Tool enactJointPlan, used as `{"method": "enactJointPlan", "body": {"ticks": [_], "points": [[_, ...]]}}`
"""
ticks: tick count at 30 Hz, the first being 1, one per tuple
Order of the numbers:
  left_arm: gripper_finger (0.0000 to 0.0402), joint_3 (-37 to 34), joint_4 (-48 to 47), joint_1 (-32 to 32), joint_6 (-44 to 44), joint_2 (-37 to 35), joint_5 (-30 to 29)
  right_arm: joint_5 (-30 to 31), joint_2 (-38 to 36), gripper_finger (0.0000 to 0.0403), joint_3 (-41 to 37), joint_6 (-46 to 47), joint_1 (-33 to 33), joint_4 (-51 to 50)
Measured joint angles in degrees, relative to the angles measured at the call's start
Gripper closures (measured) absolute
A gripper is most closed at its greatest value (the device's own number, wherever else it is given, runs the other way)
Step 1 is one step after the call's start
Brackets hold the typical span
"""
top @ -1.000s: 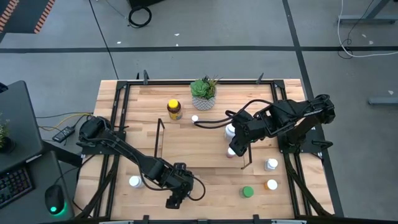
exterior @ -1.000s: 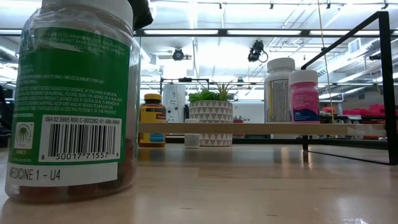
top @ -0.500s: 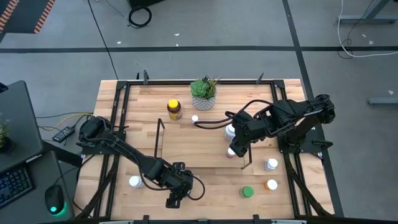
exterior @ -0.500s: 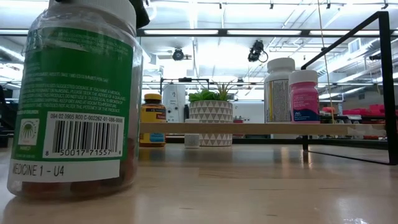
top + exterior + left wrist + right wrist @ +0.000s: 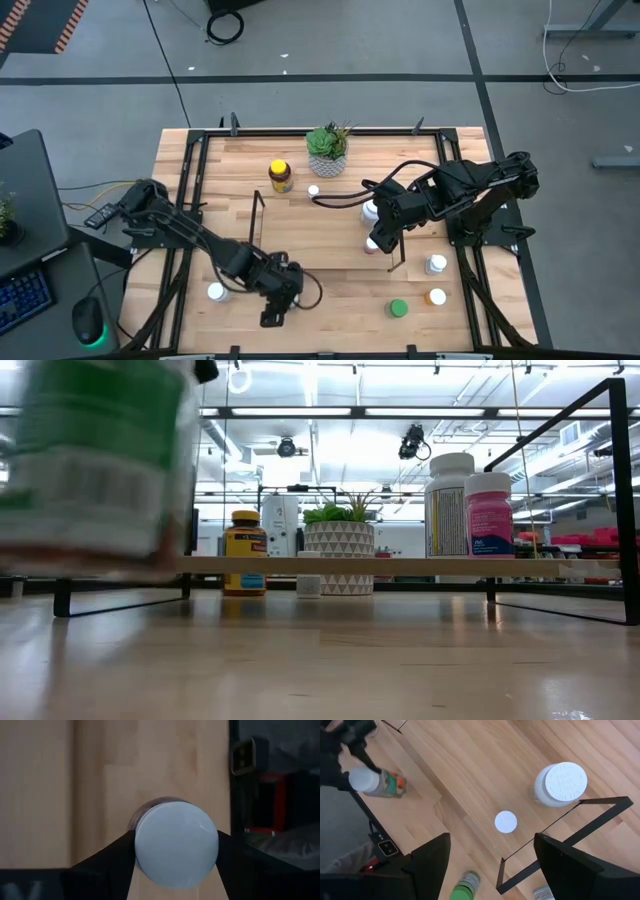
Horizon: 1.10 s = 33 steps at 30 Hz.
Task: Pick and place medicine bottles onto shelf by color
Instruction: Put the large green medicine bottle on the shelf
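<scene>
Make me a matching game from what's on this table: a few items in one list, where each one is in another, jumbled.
1. plant
2. pink bottle
3. green-capped bottle
4. white-capped bottle

A. gripped by the left gripper
B. standing on the shelf
C. in a patterned pot
D. on the table beside an orange bottle

Pairs: 1-C, 2-B, 3-D, 4-A

- Held bottle [image 5: 95, 455]: green label, white barcode patch, white cap (blurred).
- Amber bottle [image 5: 245, 553]: yellow cap.
- Plant pot [image 5: 339, 557]: white with grey triangles.
- Shelf [image 5: 322, 225]: black wire, light wood floor.
- Pink-labelled bottle [image 5: 489, 515]: white cap.
</scene>
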Motion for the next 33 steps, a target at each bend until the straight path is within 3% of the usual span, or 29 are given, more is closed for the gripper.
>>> {"method": "enactJointPlan", "body": {"ticks": [8,13,21,33], "points": [[0.0159,0.1,-4.9,3.5,1.5,-6.1,-3.5,0.1,0.0,0.0108,0.0,-0.5,0.0,0.0],[0.0155,0.1,-12.0,7.1,9.2,-7.1,-5.7,0.7,0.0,0.0108,0.0,-0.5,0.0,0.0],[0.0151,0.1,-13.9,14.1,25.2,-7.1,-5.7,1.4,0.0,0.0108,0.0,0.4,0.1,0.1],[0.0150,0.1,-15.0,27.5,34.4,-7.1,-5.1,1.7,0.0,0.0108,0.0,2.5,0.4,0.4]]}}
